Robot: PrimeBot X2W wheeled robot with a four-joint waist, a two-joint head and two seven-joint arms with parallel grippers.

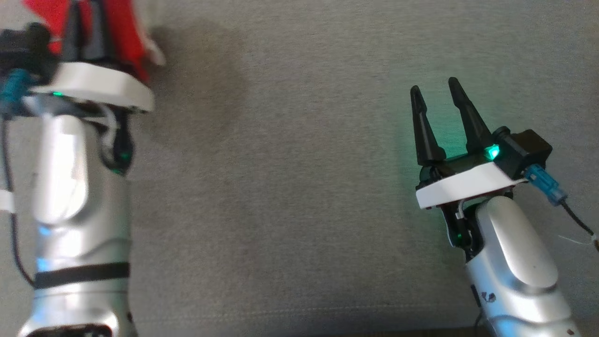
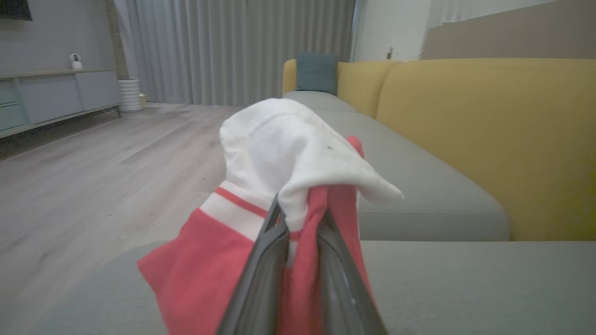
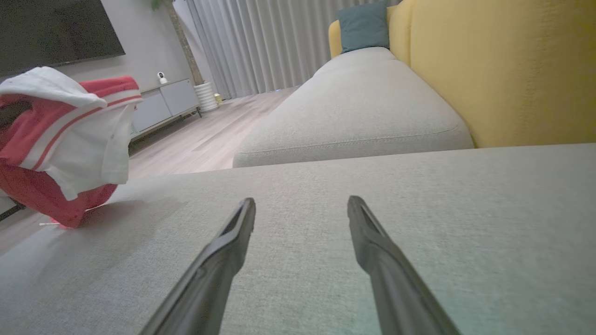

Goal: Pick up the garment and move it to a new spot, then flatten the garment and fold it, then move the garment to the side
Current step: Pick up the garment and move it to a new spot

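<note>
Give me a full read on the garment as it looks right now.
The garment is soft red and white cloth, with a thin red stripe across a white band. It is bunched, pinched between the fingers of the left gripper, a white fold draped over their tips and red cloth hanging below. Its lowest red part hangs down to the grey cushion; whether it rests there is unclear.

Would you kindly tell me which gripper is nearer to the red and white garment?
The left. The left gripper is shut on the garment; the right gripper hovers open over the cushion, apart from it.
</note>
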